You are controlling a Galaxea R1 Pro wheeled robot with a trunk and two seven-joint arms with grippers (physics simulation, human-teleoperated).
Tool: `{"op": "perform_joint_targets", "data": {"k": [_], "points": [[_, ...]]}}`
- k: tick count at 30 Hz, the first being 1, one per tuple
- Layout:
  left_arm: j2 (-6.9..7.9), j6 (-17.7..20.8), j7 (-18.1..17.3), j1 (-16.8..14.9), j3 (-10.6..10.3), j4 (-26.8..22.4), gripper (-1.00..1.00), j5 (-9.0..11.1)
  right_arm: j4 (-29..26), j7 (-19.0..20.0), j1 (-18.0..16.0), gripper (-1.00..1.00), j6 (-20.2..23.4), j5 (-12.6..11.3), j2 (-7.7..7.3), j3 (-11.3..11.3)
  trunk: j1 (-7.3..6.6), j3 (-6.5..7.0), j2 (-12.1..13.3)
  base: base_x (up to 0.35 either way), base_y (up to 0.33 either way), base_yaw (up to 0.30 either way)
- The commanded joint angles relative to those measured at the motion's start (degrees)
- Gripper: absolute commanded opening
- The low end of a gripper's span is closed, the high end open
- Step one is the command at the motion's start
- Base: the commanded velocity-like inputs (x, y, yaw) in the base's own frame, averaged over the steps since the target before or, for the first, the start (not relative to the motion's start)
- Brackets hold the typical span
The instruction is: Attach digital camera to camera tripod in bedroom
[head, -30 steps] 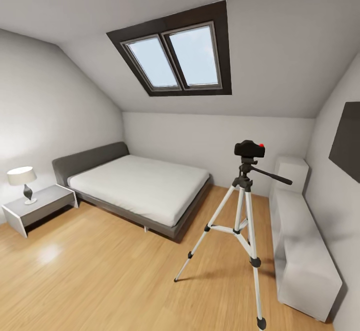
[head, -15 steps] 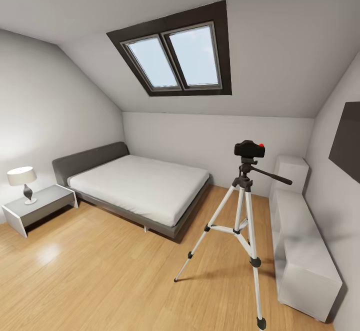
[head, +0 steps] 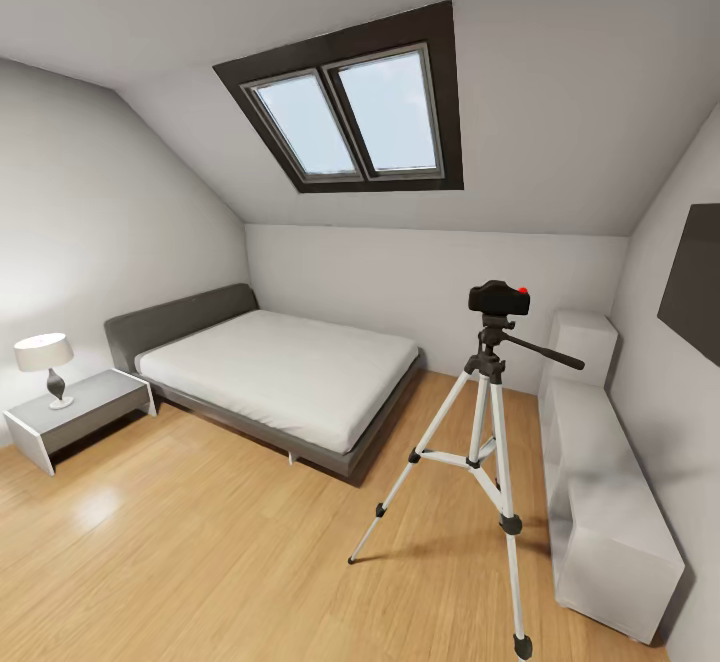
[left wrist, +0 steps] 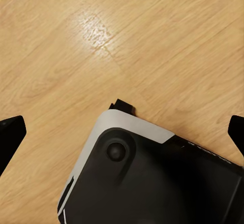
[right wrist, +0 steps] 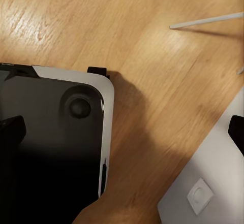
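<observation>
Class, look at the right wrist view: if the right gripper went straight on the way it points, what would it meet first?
Probably the wooden floor: the right gripper points down at it, between the robot's black base and a white cabinet. Depth is unclear, so the base's edge may come first.

- Digital camera (head: 499, 297) atop camera tripod (head: 487, 442), right of bed (head: 285, 377).
- Low cabinet (head: 600, 502) right of tripod.
- Lamp (head: 45, 362) on nightstand (head: 75, 417), left of bed.

My base (left wrist: 152, 183) is a glossy black slab with rounded corners and a silver-white rim, one round black cap (left wrist: 116, 151) set near each corner; my pincer fingertips (left wrist: 10, 132) are plain black
</observation>
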Motion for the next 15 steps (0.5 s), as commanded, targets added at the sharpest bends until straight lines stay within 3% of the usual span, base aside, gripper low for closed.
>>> {"op": "perform_joint_targets", "data": {"k": [1, 15], "points": [[0.01, 0.1, 0.2, 0.0, -0.5, -0.1, 1.0, 0.4, 0.2, 0.1, -0.1, 1.0, -0.4, 0.3, -0.02, 0.2, 0.02, -0.02, 0.0, 0.0, 0.0, 0.0], [0.01, 0.1, 0.2, 0.0, -0.5, -0.1, 1.0, 0.4, 0.2, 0.1, -0.1, 1.0, -0.4, 0.5, 0.07, 0.3, 0.02, -0.02, 0.0, 0.0, 0.0, 0.0]]}}
